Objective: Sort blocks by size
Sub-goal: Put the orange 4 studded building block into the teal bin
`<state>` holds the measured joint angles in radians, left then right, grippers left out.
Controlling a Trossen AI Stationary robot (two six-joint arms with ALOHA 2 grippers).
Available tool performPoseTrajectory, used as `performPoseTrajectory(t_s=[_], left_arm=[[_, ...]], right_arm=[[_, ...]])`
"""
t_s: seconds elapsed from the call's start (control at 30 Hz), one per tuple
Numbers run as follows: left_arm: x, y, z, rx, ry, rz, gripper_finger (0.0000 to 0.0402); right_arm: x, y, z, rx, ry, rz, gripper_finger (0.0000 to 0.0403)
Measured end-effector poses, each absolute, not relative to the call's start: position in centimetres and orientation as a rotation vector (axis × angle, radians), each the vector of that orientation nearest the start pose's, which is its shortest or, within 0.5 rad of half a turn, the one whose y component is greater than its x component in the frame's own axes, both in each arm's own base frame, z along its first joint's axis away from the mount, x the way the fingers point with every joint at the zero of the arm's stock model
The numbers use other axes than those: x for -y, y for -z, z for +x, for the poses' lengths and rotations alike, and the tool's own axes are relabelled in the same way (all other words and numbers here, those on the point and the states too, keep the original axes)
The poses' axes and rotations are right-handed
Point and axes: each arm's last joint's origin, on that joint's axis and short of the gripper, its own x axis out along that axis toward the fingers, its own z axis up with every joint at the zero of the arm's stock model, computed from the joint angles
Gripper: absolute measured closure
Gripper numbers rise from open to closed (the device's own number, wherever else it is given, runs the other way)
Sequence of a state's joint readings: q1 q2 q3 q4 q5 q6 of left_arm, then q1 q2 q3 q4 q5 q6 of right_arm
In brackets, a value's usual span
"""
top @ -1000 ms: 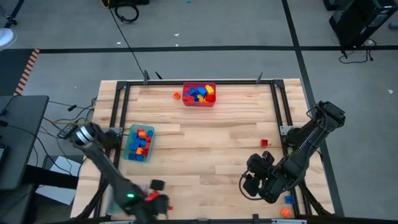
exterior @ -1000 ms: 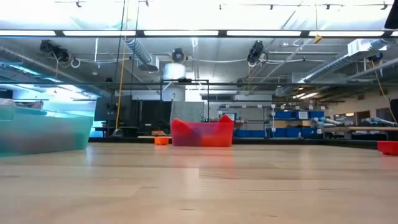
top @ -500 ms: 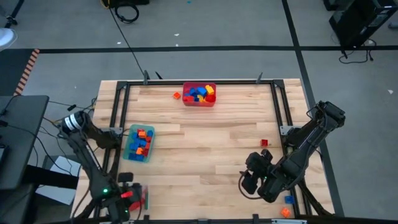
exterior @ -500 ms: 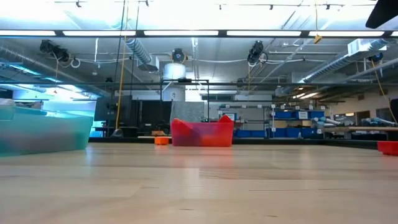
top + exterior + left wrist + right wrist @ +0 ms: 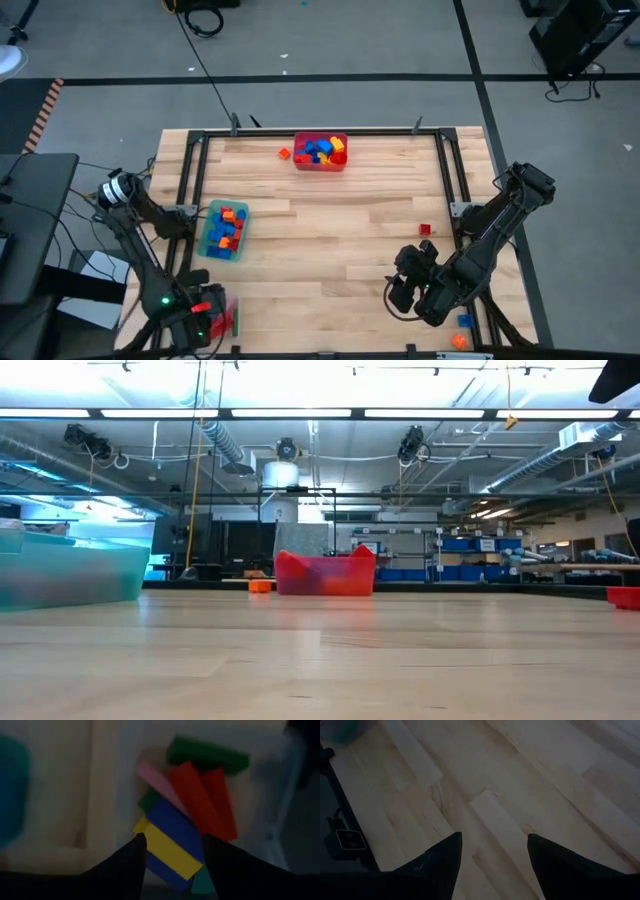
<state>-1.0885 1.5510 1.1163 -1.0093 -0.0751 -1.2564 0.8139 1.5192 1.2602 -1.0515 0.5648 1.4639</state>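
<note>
Three bins are seen from above on the wooden table point(image 5: 330, 230): a red bin point(image 5: 321, 153) at the far edge, a clear teal-tinted bin point(image 5: 223, 230) toward the left side, and a third bin point(image 5: 222, 318) at the near left corner, largely hidden under the left gripper point(image 5: 200, 318). The blocks are spread among them; the red bin is heaped with blue, red, yellow and orange ones, too crowded to count; the teal bin holds a cluster of orange, red and blue pieces. Four loose blocks lie outside: one orange block point(image 5: 284, 153) just beside the red bin, one red block point(image 5: 425, 230) near the right rail, and a blue block point(image 5: 464, 320) with an orange block point(image 5: 459, 340) at the near right corner.

In the left wrist view long bars are piled in the corner bin — two red bars point(image 5: 202, 800), one green bar point(image 5: 207, 754), one pink bar point(image 5: 157, 782), a blue bar point(image 5: 175, 822) and a yellow bar point(image 5: 167, 850) lying on it; the left gripper's dark fingers point(image 5: 120, 865) stand apart on either side of the yellow bar, not pressed against it.

The right gripper point(image 5: 403, 290) hangs over bare boards at the near right; its jaws are held apart, with nothing between them.

In the low view the red bin, the orange block beside it and the teal bin are seen across the table — no arm stands in front of them.
</note>
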Motion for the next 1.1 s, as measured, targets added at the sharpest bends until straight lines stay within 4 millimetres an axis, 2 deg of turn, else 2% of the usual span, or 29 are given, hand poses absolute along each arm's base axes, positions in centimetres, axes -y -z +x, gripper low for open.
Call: performPoseTrajectory(t_s=[0.17, 0.3, 0.43, 0.63, 0.8, 0.97, 1.1], left_arm=[[22.7, -26.4, 13.1, -1.227, -0.149, -0.237, 0.02], [19.9, -29.2, 13.7, -1.114, -0.342, -0.306, 0.0201], [16.5, -30.2, 15.5, -1.121, -0.552, -0.333, 0.0207], [10.8, -30.2, 18.9, -1.214, -0.777, -0.35, 0.0211], [5.5, -30.1, 21.8, -1.284, -0.747, -0.354, 0.0212], [-0.9, -30.3, 24.7, -1.201, -0.629, -0.397, 0.0212], [-6.1, -30.6, 25.6, -1.098, -0.563, -0.416, 0.0212]], right_arm=[[-19.5, -27.3, 20.5, -0.877, 0.508, 0.502, 0.0162], [-19.5, -27.4, 20.6, -0.86, 0.51, 0.5, 0.0162], [-19.5, -27.4, 20.7, -0.844, 0.509, 0.504, 0.0164], [-19.5, -27.5, 20.8, -0.816, 0.513, 0.505, 0.0163], [-19.1, -27.5, 21.1, -0.794, 0.534, 0.504, 0.0164], [-18.5, -27.5, 21.6, -0.787, 0.561, 0.516, 0.0163], [-17.9, -27.5, 22.1, -0.781, 0.586, 0.527, 0.0165]])
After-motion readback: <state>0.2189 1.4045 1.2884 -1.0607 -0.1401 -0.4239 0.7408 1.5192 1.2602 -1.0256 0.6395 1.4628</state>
